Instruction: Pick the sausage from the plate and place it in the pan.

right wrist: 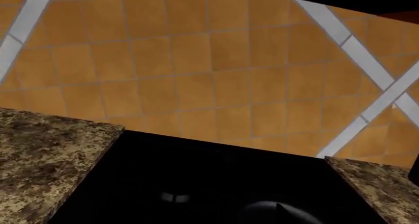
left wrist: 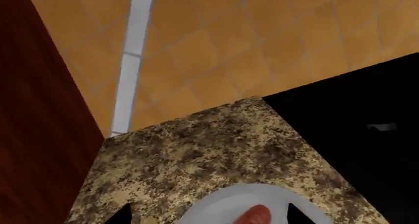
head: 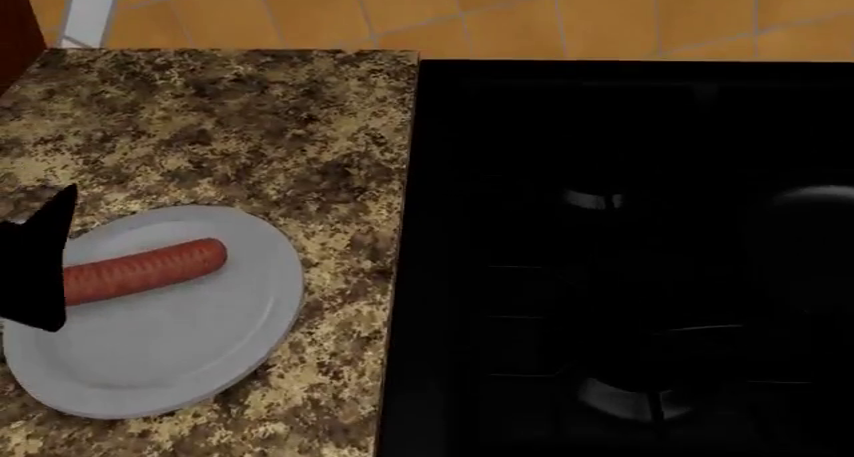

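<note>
Speckled granite counter [head: 227,117] beside black stovetop [head: 627,257], orange tiled wall [right wrist: 196,62] behind. Sausage [head: 140,270] lying on plate [head: 174,357]. Left gripper [left wrist: 206,216] straddling sausage, fingertips apart; right gripper's state impossible to tell.

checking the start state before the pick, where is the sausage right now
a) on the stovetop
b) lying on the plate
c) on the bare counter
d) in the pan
b: in the head view the sausage lies flat on the plate, which sits on the granite counter beside the black stovetop.
</note>
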You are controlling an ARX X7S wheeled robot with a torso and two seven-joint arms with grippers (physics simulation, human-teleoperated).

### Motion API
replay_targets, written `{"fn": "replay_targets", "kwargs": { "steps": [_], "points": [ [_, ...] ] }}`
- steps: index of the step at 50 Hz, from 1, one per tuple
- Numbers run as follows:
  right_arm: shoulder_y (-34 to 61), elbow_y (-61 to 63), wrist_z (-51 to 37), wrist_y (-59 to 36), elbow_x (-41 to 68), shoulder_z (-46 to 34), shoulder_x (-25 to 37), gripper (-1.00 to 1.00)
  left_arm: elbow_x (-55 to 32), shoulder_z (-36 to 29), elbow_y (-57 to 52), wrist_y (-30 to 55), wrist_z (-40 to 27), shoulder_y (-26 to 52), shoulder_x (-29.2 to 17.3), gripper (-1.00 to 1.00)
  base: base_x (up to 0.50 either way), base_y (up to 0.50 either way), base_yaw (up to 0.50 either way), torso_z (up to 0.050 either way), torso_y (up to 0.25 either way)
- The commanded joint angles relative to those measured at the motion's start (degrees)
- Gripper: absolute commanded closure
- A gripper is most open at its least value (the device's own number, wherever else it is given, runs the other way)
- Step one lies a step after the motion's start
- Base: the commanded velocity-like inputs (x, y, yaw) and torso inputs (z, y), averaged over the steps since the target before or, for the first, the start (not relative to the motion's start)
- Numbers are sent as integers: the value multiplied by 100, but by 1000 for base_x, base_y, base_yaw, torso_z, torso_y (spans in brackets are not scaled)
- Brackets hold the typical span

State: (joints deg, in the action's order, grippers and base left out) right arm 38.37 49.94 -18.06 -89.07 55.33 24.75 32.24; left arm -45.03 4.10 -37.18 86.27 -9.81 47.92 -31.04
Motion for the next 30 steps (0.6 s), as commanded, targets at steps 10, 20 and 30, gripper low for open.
{"fn": "replay_targets", "kwargs": {
  "steps": [10,20,30],
  "points": [
    [108,-298,-1083,94,1501,199,328,-100,1083,-4096,3071,-1277,3000,3237,-861,-100,0,0,0,0,0],
    [-91,-324,-1098,372,1492,90,458,-100,1987,-6002,4862,-2163,4614,4400,-378,-100,0,0,0,0,0],
    [-223,-319,-1161,473,1617,138,568,-100,2739,-7333,7254,-3108,5919,5253,621,-100,0,0,0,0,0]
  ]
}}
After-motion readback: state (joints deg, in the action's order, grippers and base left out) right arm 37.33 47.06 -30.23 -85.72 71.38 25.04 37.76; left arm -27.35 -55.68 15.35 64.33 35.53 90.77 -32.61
